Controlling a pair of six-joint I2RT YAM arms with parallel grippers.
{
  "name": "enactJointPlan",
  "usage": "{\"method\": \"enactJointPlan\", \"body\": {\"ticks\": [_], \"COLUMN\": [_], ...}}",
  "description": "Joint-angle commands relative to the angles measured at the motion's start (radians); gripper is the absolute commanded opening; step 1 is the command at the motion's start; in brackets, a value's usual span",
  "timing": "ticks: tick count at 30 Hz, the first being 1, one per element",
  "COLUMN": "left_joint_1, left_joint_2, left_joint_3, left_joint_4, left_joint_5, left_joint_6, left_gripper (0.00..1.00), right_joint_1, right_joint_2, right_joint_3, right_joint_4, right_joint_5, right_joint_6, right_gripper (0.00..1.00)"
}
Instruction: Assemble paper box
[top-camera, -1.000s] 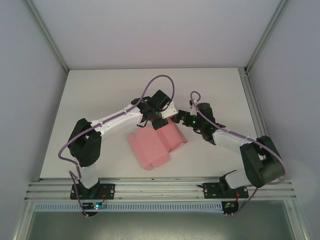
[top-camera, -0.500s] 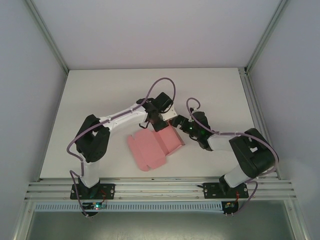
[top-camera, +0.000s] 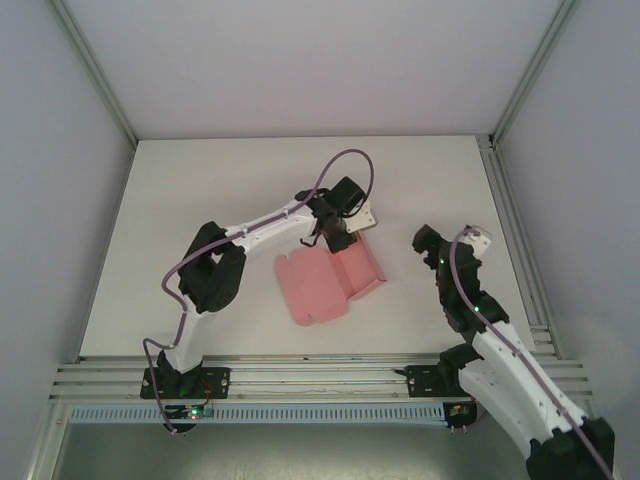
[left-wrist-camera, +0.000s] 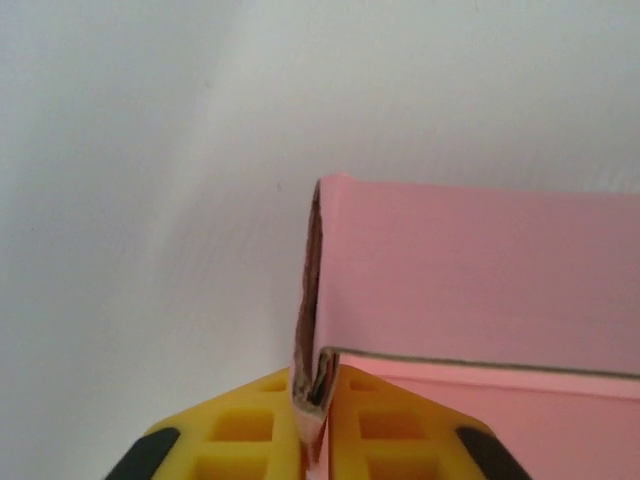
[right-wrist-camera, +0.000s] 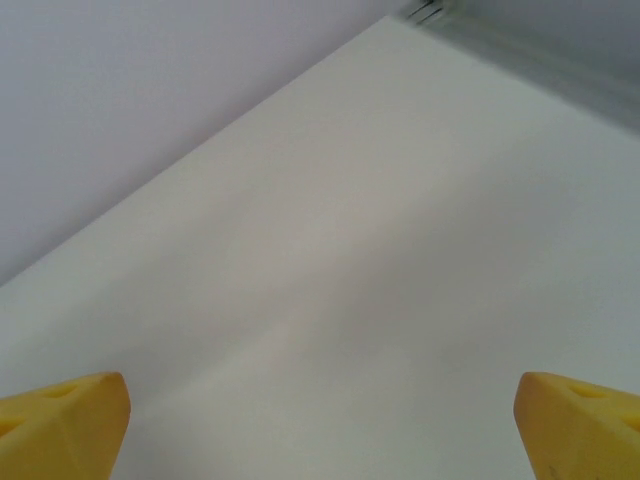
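Left pincer (left-wrist-camera: 315, 400) is easing its grip on a doubled-over edge of the box (top-camera: 325, 285), which lies partly folded on the bench (top-camera: 200, 200) at the middle of the top view, gripped at its upper edge. Right pincer (right-wrist-camera: 320, 420) gapes wide and empty, right of the box and not touching it. The step looks to be raising that wall: best hold the pinch square on the fold and move slowly, bringing the right pincer in to pin the base lest the thin card slide or buckle.
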Motion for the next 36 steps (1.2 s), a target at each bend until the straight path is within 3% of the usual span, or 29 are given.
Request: {"method": "enactJointPlan", "body": {"ticks": [1, 8, 9, 14, 17, 19, 22, 28, 30, 36], "left_joint_1": [-0.006, -0.018, -0.018, -0.017, -0.017, -0.017, -0.016, -0.012, -0.009, 0.006], "left_joint_2": [0.057, 0.076, 0.066, -0.066, -0.230, -0.354, -0.510, -0.753, -0.826, -0.989], "left_joint_3": [0.109, 0.226, 0.228, 0.118, -0.081, -0.218, -0.374, -0.600, -0.666, -0.813], "left_joint_4": [-0.121, -0.180, -0.184, -0.127, 0.030, 0.144, 0.235, 0.218, 0.199, 0.180], "left_joint_5": [-0.010, 0.038, 0.042, -0.042, -0.104, -0.096, -0.193, -0.583, -0.651, -0.682], "left_joint_6": [0.044, 0.051, 0.049, 0.013, -0.059, -0.144, -0.289, -0.557, -0.625, -0.714], "left_gripper": [0.32, 0.84, 0.99, 1.00, 1.00, 1.00, 1.00, 1.00, 1.00, 1.00], "right_joint_1": [-0.022, -0.044, -0.047, -0.047, -0.043, -0.021, 0.060, 0.253, 0.280, 0.338], "right_joint_2": [-0.098, -0.034, -0.006, 0.112, 0.223, 0.311, 0.421, 0.619, 0.685, 0.794], "right_joint_3": [-0.035, 0.027, 0.041, 0.138, 0.250, 0.323, 0.419, 0.613, 0.650, 0.665], "right_joint_4": [-0.133, -0.174, -0.171, -0.134, -0.171, -0.197, -0.232, -0.384, -0.446, -0.504], "right_joint_5": [0.051, -0.013, -0.028, -0.198, -0.370, -0.416, -0.401, -0.246, -0.236, -0.226], "right_joint_6": [-0.055, -0.131, -0.150, -0.313, -0.393, -0.410, -0.449, -0.463, -0.399, -0.332], "right_gripper": [0.98, 0.98, 0.98, 0.98, 0.98, 0.98, 0.98, 0.98, 0.91, 0.65]}}
